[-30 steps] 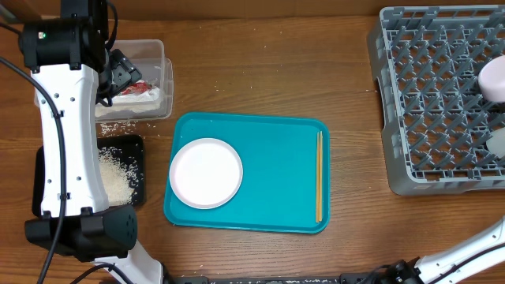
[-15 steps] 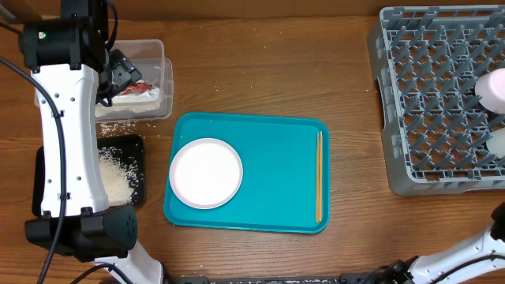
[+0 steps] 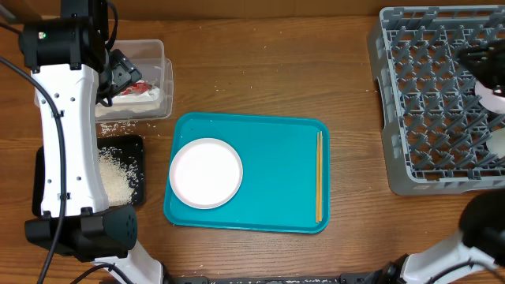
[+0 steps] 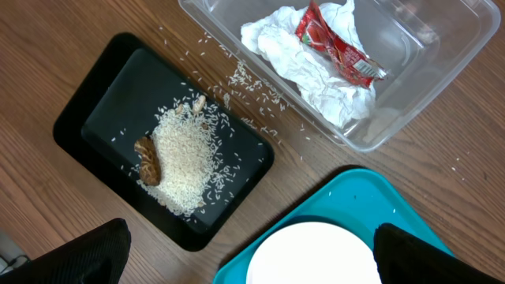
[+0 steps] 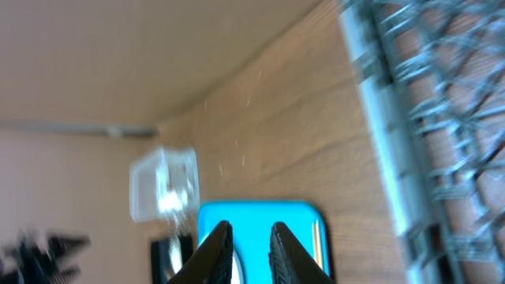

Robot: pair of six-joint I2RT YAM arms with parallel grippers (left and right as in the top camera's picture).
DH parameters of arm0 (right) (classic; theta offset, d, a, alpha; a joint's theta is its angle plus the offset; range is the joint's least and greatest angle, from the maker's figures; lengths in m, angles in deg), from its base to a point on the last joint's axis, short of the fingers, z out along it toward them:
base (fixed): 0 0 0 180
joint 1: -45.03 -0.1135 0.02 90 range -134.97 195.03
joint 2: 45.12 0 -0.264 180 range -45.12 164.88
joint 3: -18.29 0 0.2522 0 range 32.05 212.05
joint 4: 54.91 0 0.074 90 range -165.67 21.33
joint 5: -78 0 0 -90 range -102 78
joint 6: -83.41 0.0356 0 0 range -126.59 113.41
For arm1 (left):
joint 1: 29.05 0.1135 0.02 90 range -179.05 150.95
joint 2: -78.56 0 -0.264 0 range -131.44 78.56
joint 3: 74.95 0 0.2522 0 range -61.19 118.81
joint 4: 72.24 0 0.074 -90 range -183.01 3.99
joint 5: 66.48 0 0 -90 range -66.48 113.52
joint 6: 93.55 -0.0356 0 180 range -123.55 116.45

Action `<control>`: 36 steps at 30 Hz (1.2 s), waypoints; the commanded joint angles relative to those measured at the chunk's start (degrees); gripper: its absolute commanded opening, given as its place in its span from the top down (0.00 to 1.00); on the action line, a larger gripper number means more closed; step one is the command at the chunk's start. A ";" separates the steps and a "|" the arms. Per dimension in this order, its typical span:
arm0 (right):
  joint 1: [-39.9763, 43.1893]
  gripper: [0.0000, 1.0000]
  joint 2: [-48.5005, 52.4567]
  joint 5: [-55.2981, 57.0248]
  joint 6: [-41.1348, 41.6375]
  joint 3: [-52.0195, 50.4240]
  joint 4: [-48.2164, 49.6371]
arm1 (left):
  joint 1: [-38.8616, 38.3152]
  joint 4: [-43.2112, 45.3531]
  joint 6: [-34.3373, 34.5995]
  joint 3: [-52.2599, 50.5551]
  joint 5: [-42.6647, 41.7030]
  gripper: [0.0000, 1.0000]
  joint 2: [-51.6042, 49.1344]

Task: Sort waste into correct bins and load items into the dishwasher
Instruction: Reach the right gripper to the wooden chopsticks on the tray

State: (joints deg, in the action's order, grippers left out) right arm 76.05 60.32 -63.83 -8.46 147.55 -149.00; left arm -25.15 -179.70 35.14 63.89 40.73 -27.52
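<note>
- Two tools, two states: the left tool [image 4: 248, 237] has its fingers wide apart with nothing between them. It hangs above the area of the clear tub and the black tray.
- Right tool [image 5: 251, 248]: its fingers are almost together, with a slim gap and nothing seen in it. The overhead view shows it as a dark blur over the far right part of the grey rack [image 3: 426, 102].
- Below the left tool's camera lies the black tray [image 4: 95, 118], holding a heap of rice [image 4: 185, 158] and brown scraps [image 4: 148, 158].
- Clear tub [image 4: 442, 71], next to the black tray, holds the crumpled tissue [image 4: 316, 79] with the red wrapper [image 4: 335, 43] on top. Loose grains [image 4: 252, 83] lie on the worktop [image 3: 276, 71] between the two.
- Plate sits on the left half of the teal tray, and the chopsticks [image 3: 319, 177] lie together along the tray's right edge.
- Rack stands well apart on the right, with a white bowl [image 3: 497, 142] in it at the frame edge.
</note>
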 commanded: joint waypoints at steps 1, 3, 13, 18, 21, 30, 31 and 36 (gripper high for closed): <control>-7.10 0.81 -5.40 9.62 -4.13 0.70 -4.20 | 0.09 -0.11 0.55 0.31 0.94 0.00 0.00; -11.85 0.81 -5.66 12.61 -3.93 0.70 -7.15 | 0.09 -0.11 0.55 0.31 0.94 0.00 0.00; -39.41 0.60 -5.55 41.79 5.16 -2.38 -11.50 | 0.09 -0.11 0.55 0.31 0.94 0.00 0.00; -48.65 0.35 -5.53 41.99 7.08 -11.43 -5.40 | 0.09 -0.11 0.55 0.31 0.94 0.00 0.00; -51.47 0.33 -5.53 41.88 8.02 -19.28 1.36 | 0.09 -0.11 0.55 0.31 0.94 0.00 0.00; -53.13 0.37 -5.46 38.23 8.15 -35.01 15.37 | 0.09 -0.11 0.55 0.31 0.94 0.00 0.00; -53.13 0.36 -5.42 39.32 8.68 -36.52 16.98 | 0.09 -0.11 0.55 0.31 0.94 0.00 0.00; -53.16 0.48 -5.25 45.03 16.68 -43.80 24.41 | 0.09 -0.11 0.55 0.31 0.94 0.00 0.00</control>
State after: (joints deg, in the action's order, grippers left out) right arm 22.90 55.43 -22.76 3.17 107.40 -126.82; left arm -25.15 -179.72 35.14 63.89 40.73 -27.52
